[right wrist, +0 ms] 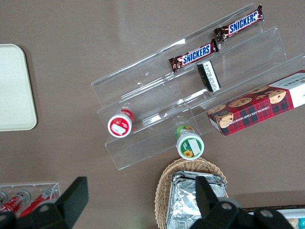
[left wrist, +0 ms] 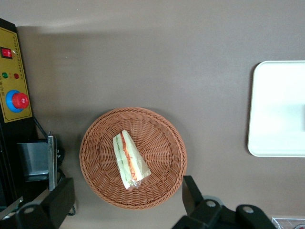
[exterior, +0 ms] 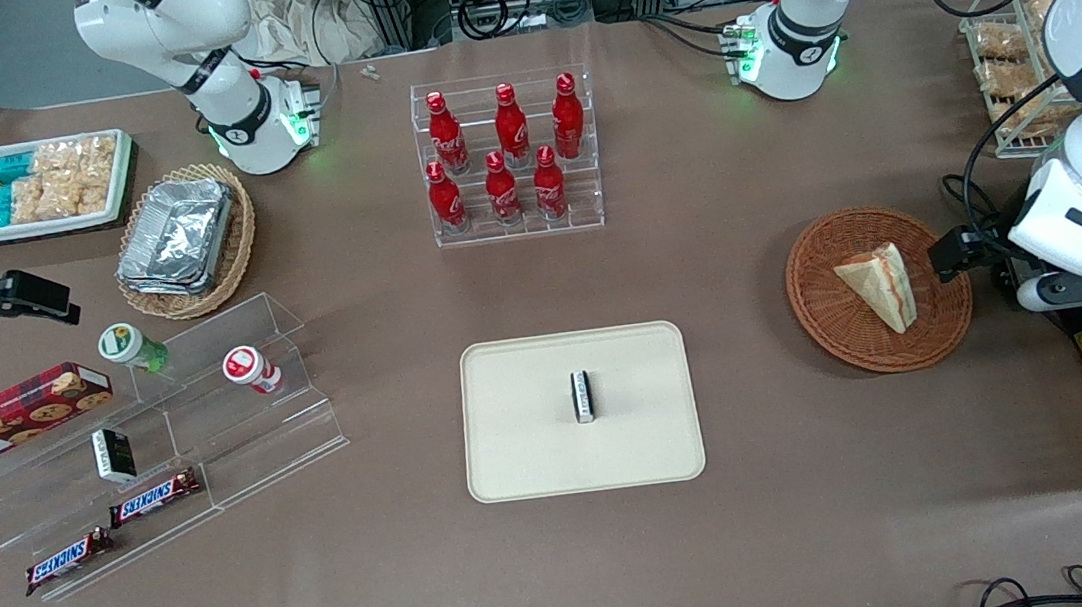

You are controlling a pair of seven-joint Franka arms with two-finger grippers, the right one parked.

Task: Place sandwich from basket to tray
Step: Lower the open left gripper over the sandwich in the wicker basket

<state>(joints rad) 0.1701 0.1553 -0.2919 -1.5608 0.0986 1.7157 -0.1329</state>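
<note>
- Right now the gripper hangs above the basket, at the working arm's end of the table; its two fingers are spread wide, holding nothing.
- The sandwich lies flat in the basket, not yet touched.
- The tray sits toward the table's middle, well apart from the basket, with a small dark box standing on it.
- Risk, as I judge it: soft bread may crush or slip if the fingers close across the wedge's thin tip; coming down off-centre could catch the woven rim and drag the basket.
- Setting it down carelessly could knock the small box over.
- Readable writing: "SNICKERS" on two bars; the red bottles carry white script, probably Coca-Cola, though it is too small to be sure.
</note>
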